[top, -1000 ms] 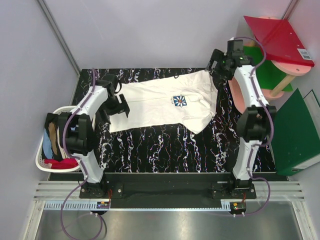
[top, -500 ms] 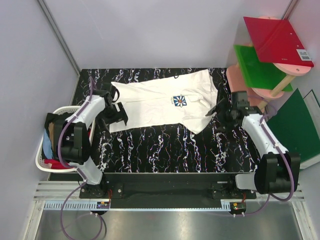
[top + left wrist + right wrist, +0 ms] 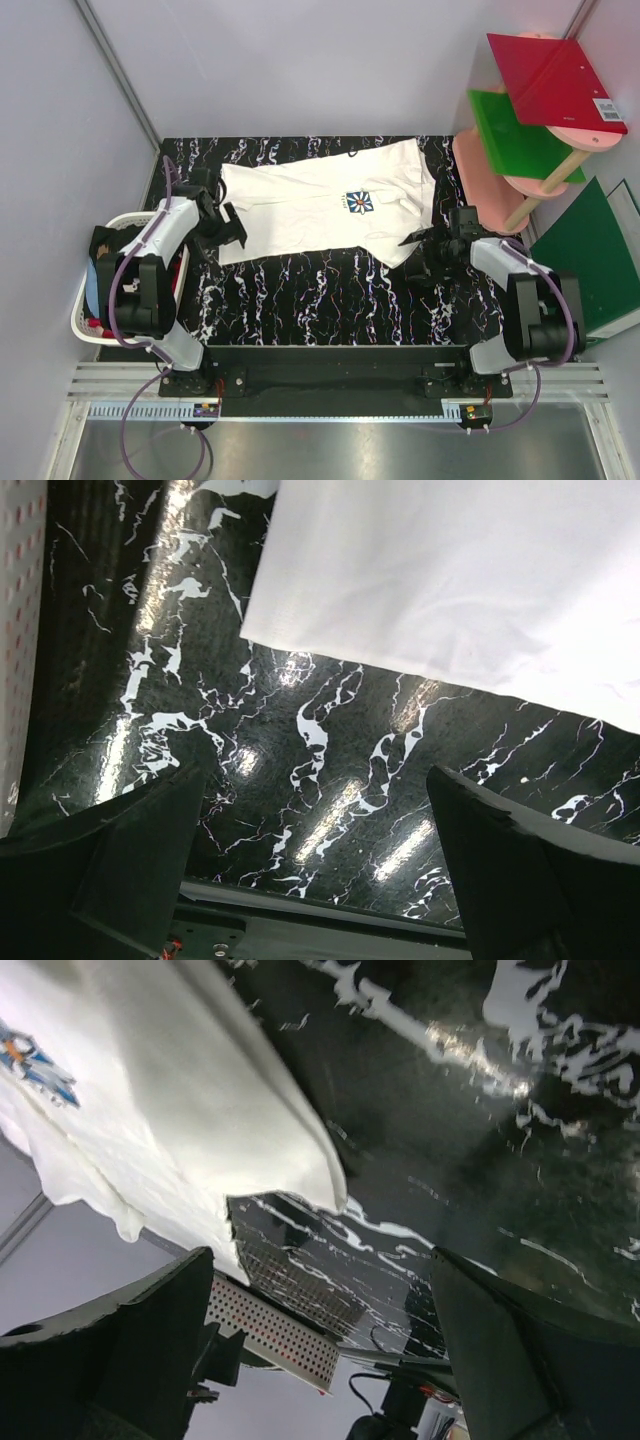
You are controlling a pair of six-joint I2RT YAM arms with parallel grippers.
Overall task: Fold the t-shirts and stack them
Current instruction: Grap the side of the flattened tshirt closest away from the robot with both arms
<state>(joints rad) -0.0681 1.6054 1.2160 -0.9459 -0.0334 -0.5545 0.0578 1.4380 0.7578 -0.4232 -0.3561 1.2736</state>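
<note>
Swinging down from upper right, right gripper (image 3: 420, 253) joins left gripper (image 3: 230, 228) beside the t-shirt (image 3: 320, 205); both wide open, empty, ready to fold.

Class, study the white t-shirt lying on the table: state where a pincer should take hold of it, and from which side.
Best taken at the white t-shirt's near left corner, coming in low from the left, where the open left pincer sits. It lies flat, so likely only an edge offers cloth to pinch.
</note>
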